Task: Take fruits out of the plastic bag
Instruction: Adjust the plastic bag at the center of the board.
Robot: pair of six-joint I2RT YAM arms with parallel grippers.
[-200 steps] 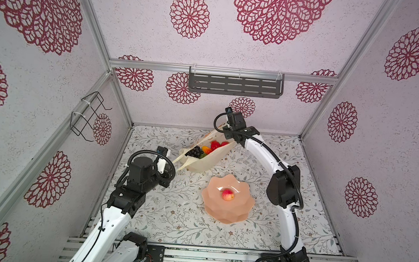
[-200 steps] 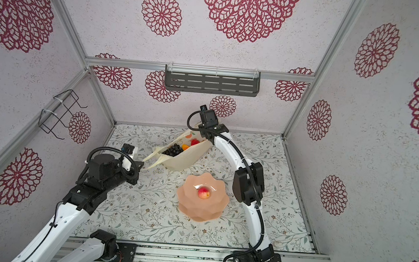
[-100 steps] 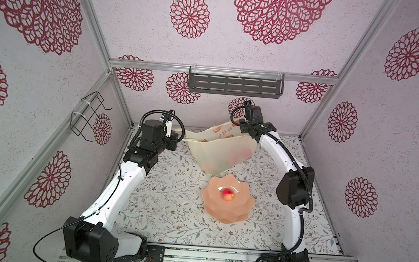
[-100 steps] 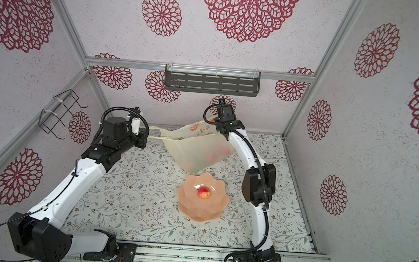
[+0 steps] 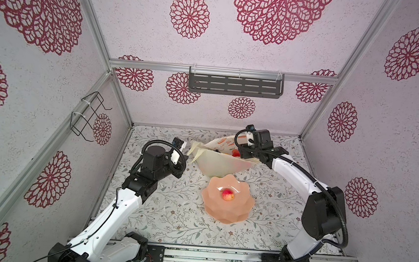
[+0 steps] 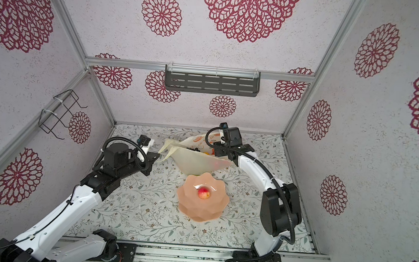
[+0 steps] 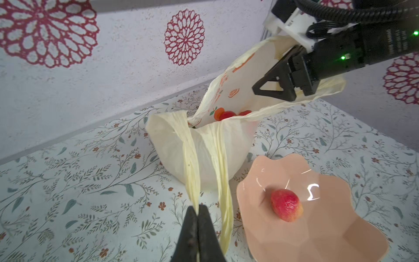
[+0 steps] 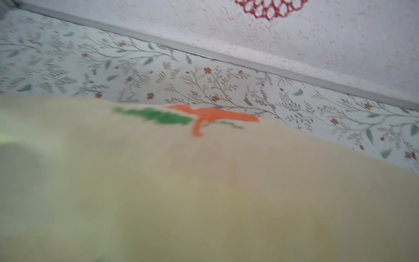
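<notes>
Item: plastic bag [image 5: 216, 163], thin crinkly cream film with orange prints, slumped on the counter [image 5: 171, 210] just behind the peach bowl [image 5: 238, 210], its belly at or very near the bowl's far rim. Contents: fruits [image 7: 227, 114], red ones, an orange one and dark grapes showing at the mouth, the rest hidden by film. One red-yellow fruit [image 7: 286, 207] already lies in the bowl. Handling: expect the bag to be limp, light and slippery, sagging wherever you let go, so take it by a loop handle [image 7: 192, 170] or the mouth hem, never the belly. The fruits look hard and glossy, likely to roll, so pinch them across the middle. Left end effector [image 7: 197, 211]: pressed together on one strand of the handle, left of and behind the bowl, the strand drawn taut. Right end effector [image 7: 258, 88]: behind the bowl at the bag's raised far lip; it is spread, not gripping film. Views: only the left wrist view shows the pinch; it and the top views show the open mouth. The top views give the arms' layout. The right wrist view is blurred, filled with cream film and one orange-and-green print [image 8: 197, 118], probably the bag's outer wall.
</notes>
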